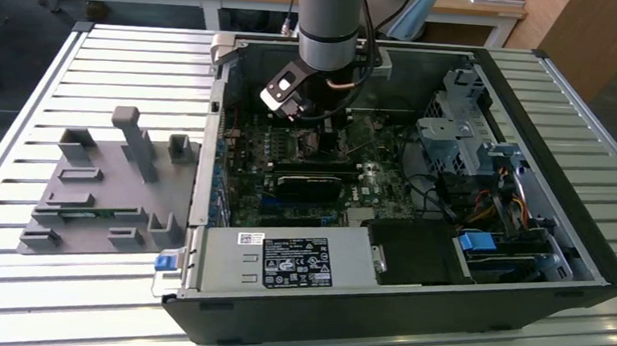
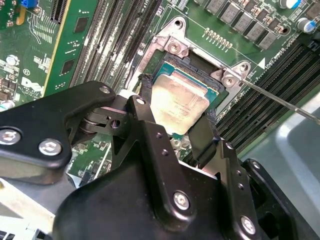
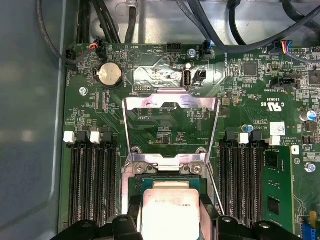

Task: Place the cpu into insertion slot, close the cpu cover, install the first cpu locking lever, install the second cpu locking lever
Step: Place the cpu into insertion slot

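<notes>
In both wrist views my gripper (image 2: pixel 175 114) (image 3: pixel 170 222) is shut on the cpu (image 2: pixel 179 102) (image 3: pixel 169 210), a flat silver-grey square held by its two opposite edges between black fingers (image 2: pixel 144 97). The chip sits right over the insertion slot (image 2: pixel 176 62) (image 3: pixel 165 178), whose dark rim shows along its far side; I cannot tell whether it is seated. The cpu cover (image 3: pixel 170 101) is swung open, its metal frame lying back over the green board. A thin locking lever (image 2: pixel 280 100) sticks out free beside the socket. The exterior view has the arm's gripper (image 1: pixel 302 128) low over the motherboard.
Long black memory slots (image 3: pixel 90 185) (image 3: pixel 245 175) flank the socket. A black expansion card (image 1: pixel 310 183), drive cage (image 1: pixel 455 138) and power supply (image 1: pixel 281 261) crowd the open computer case (image 1: pixel 562 237). A grey parts fixture (image 1: pixel 104 185) stands on the slatted table at the exterior view's left.
</notes>
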Available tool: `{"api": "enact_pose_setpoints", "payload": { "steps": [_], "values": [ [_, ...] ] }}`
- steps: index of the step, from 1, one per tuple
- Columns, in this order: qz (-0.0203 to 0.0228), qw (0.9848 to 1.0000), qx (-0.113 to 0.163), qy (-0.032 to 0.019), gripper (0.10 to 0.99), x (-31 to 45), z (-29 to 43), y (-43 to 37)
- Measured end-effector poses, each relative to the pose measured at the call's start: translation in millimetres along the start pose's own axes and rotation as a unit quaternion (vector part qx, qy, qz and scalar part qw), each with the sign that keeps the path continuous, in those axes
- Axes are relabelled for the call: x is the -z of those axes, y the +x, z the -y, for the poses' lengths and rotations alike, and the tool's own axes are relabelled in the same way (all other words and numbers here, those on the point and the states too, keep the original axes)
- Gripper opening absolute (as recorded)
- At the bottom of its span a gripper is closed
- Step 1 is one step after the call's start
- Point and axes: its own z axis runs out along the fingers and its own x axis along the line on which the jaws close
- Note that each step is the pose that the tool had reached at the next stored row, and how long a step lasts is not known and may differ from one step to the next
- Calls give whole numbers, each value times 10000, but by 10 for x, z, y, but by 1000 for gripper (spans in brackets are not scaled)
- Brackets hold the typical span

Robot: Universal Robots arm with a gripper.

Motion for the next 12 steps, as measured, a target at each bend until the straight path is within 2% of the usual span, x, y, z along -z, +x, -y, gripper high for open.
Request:
{"api": "enact_pose_setpoints", "payload": {
  "steps": [12],
  "values": [
    [1,10000,0,0,541,-56,14,14]
  ]
}}
